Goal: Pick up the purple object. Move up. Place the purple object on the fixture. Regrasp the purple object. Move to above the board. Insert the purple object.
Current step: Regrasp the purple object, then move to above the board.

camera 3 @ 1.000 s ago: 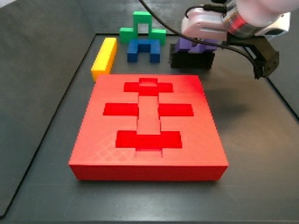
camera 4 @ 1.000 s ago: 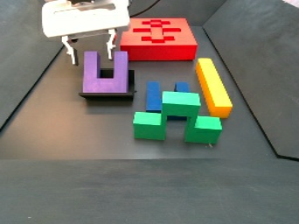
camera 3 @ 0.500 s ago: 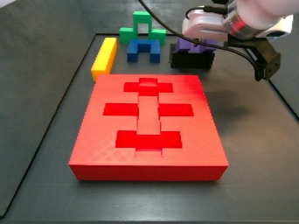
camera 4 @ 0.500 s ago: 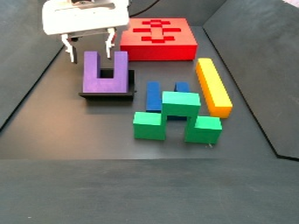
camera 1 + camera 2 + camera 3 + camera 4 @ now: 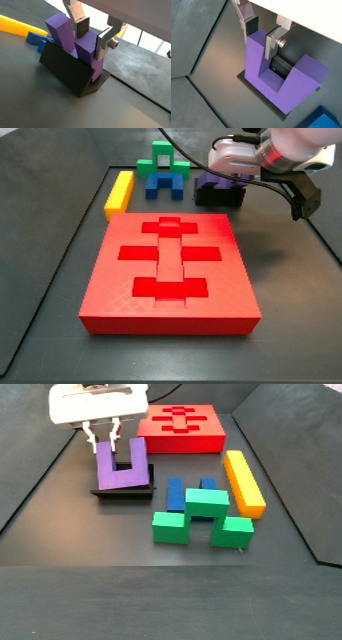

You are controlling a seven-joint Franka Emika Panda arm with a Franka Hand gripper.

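A tabletop scene with 1 robot arm. The purple object (image 5: 123, 470), a U-shaped block with 2 prongs, stands on the black fixture (image 5: 123, 490) with its prongs pointing up and its flat face leaning against the fixture's upright part. In a wrist view the fixture (image 5: 70, 71) is a dark wedge-like holder with the purple object (image 5: 79, 45) resting on it.

The gripper (image 5: 262, 34) hangs directly over the block. Its 2 silver fingers (image 5: 272, 44) straddle 1 prong, with 1 plate on each side. In both wrist views the dark pads lie against the purple faces and press on the prong, so the block is gripped. In a side view the gripper (image 5: 110, 434) sits above the prong nearest the table edge.

The red board (image 5: 168, 273), with its darker cross-shaped recesses, lies well apart from the fixture. A yellow bar (image 5: 243, 482), a blue block (image 5: 174, 494) and a green block (image 5: 203, 515) sit on the other side of the purple object.

This looks like the regrasp step. The risks: an off-centre grip on only 1 prong could let the block twist or tilt when lifted, and a tilted block could jam at the board's recess. Lifting could also snag on the fixture.
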